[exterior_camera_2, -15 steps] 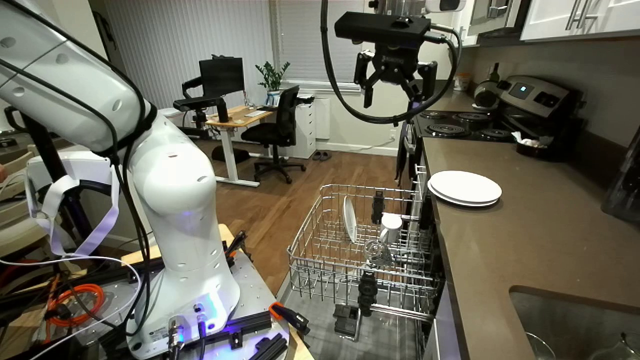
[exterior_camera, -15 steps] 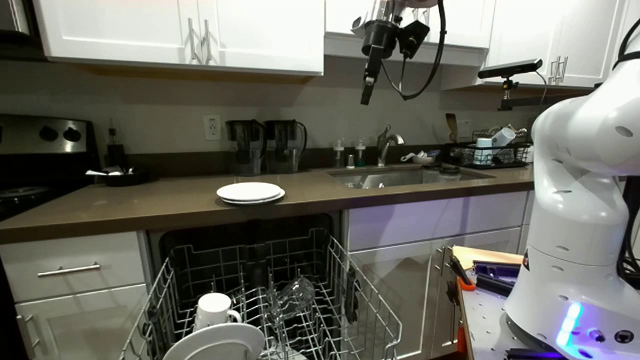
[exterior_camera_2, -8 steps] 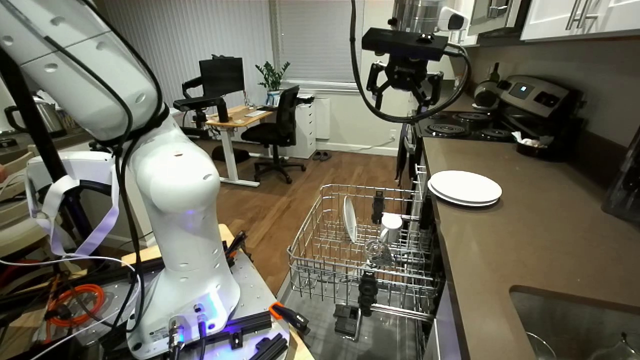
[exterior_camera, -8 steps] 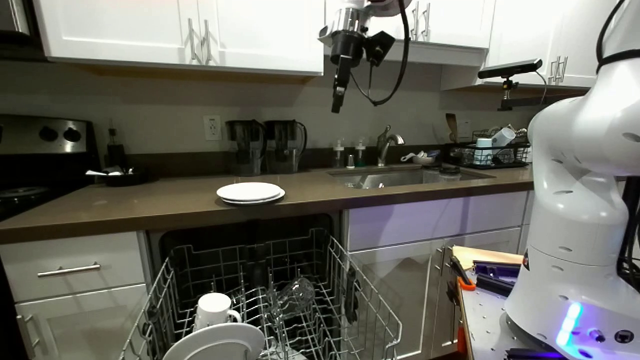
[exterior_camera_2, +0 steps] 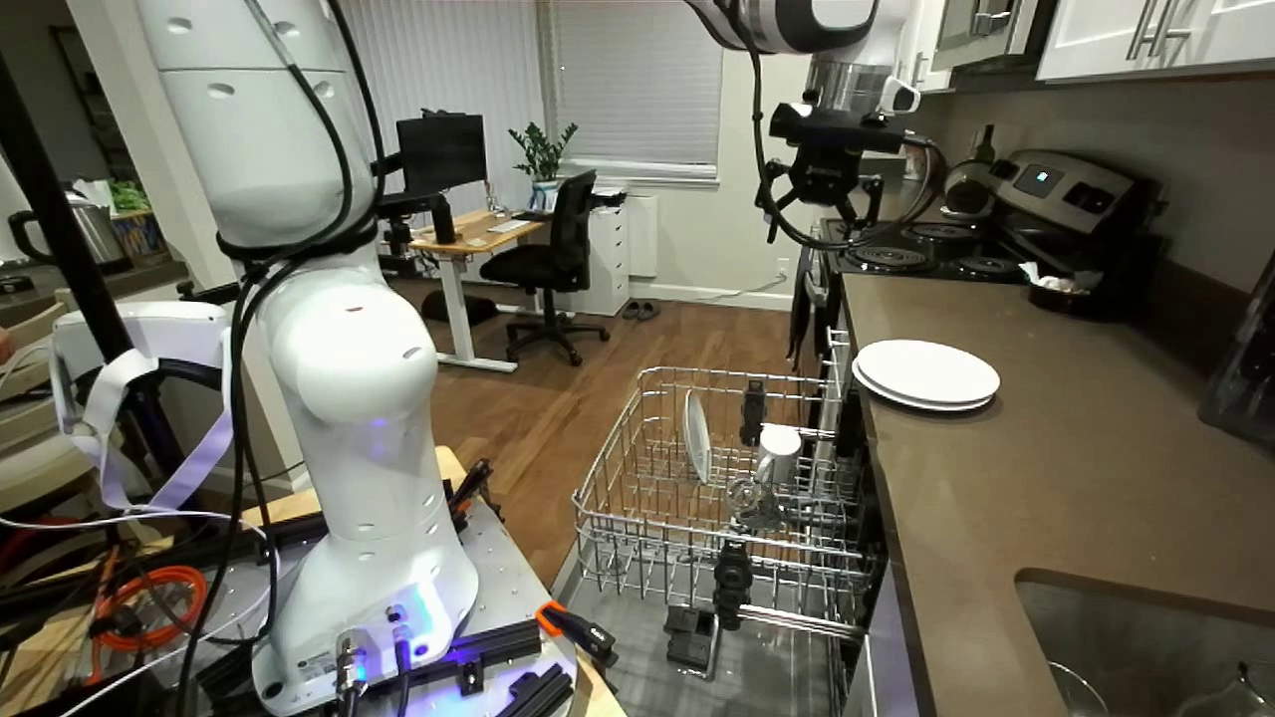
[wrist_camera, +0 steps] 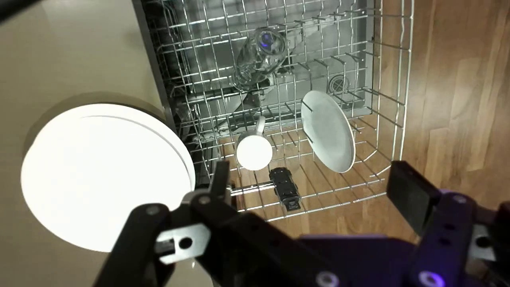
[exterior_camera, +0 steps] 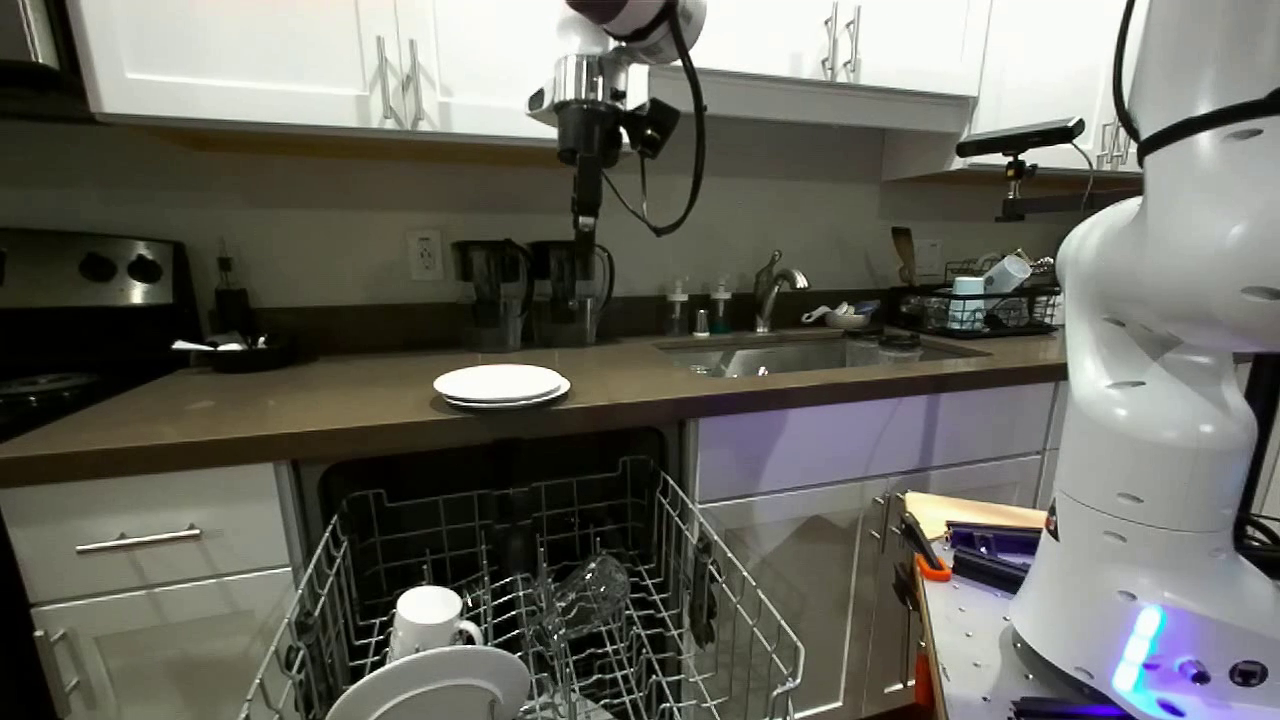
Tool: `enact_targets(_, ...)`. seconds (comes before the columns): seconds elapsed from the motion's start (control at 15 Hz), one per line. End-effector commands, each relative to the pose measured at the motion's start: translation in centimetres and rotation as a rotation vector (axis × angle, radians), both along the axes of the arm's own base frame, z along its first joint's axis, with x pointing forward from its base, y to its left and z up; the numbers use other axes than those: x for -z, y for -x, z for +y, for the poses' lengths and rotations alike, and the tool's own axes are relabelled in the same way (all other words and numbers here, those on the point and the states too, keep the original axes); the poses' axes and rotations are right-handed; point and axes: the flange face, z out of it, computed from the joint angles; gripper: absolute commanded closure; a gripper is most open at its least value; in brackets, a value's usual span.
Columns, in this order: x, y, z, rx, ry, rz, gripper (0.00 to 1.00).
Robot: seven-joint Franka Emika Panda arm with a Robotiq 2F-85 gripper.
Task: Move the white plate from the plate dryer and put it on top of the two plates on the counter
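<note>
The white plate [wrist_camera: 328, 131] stands on edge, leaning, between the tines of the plate dryer [wrist_camera: 408, 79]. In both exterior views it shows too, the white plate [exterior_camera: 440, 685] cut off at the lower border of one picture. The two plates [exterior_camera_2: 926, 373] lie stacked flat near the front edge of the brown counter [exterior_camera_2: 1096, 478]. My gripper [wrist_camera: 308, 175] is open, pads wide apart, nothing held. It hangs fingers-down, well above rack and counter; in an exterior view the gripper [exterior_camera: 586, 250] appears above and right of the two plates [exterior_camera: 500, 384].
A white mug [wrist_camera: 254, 152] and a clear glass [wrist_camera: 261, 56] sit in the rack near the white plate. Two pitchers [exterior_camera: 570, 290] stand at the counter's back, beside the sink [exterior_camera: 800, 352]. Upper cabinets [exterior_camera: 500, 60] overhang the counter. A stove [exterior_camera_2: 936, 244] lies beyond its far end.
The arm has swung the gripper from above the sink side toward the rack and plates, and lowered it somewhat. The jaws have stayed open; plates, mug and glass have not moved.
</note>
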Motion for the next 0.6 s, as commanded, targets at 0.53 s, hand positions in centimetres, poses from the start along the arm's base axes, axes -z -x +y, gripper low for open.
enact_targets(0.53, 6.5, -5.7, 9.1, -0.144, 0.046, 0.014, 0.00)
